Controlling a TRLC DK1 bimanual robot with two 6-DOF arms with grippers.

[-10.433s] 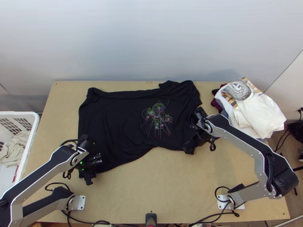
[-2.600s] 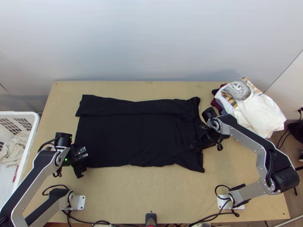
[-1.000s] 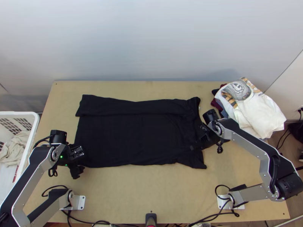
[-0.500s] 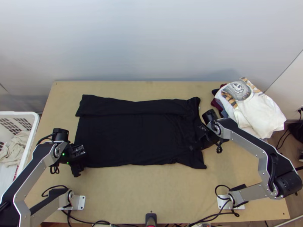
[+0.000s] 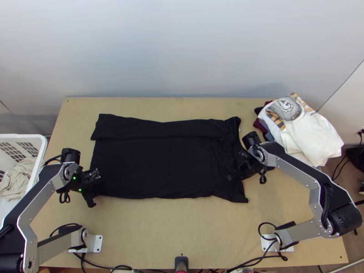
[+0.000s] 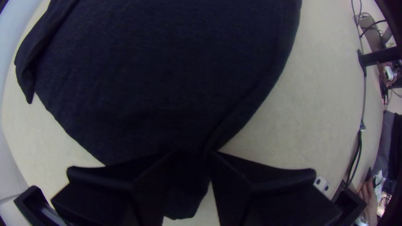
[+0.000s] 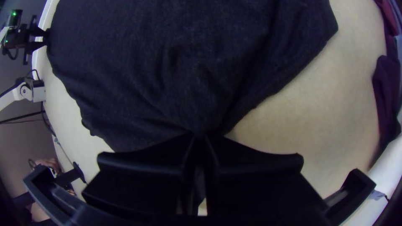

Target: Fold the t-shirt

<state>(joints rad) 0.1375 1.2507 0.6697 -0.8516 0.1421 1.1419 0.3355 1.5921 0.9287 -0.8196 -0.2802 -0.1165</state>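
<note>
Viewing from the top: black t-shirt (image 5: 159,159) lies on the wooden table (image 5: 182,236), laid out with a strip along its far side folded over. Compared with the 10.4 s frame, where it was spread print up, the upper face is now plain. Left gripper (image 5: 96,189) is at the t-shirt's near corner, hem end; since 0.5 s ago it has shifted slightly toward the t-shirt's far side, and the near edge there has drawn in a little. Right gripper (image 5: 234,174) is at the t-shirt's collar end, position about unchanged over the last second. Pile of folded clothes (image 5: 314,136) beyond the collar end; white basket (image 5: 43,142) off the hem end.

Left wrist view: jaws of the left gripper (image 6: 191,154) close in on the t-shirt's bunched corner, pinching it; a bit of cloth hangs out between them.

Right wrist view: jaws of the right gripper (image 7: 199,136) nearly together, pinching t-shirt fabric, creases converging there. Maroon cloth (image 7: 387,79) lies apart from the t-shirt, past its collar end.
</note>
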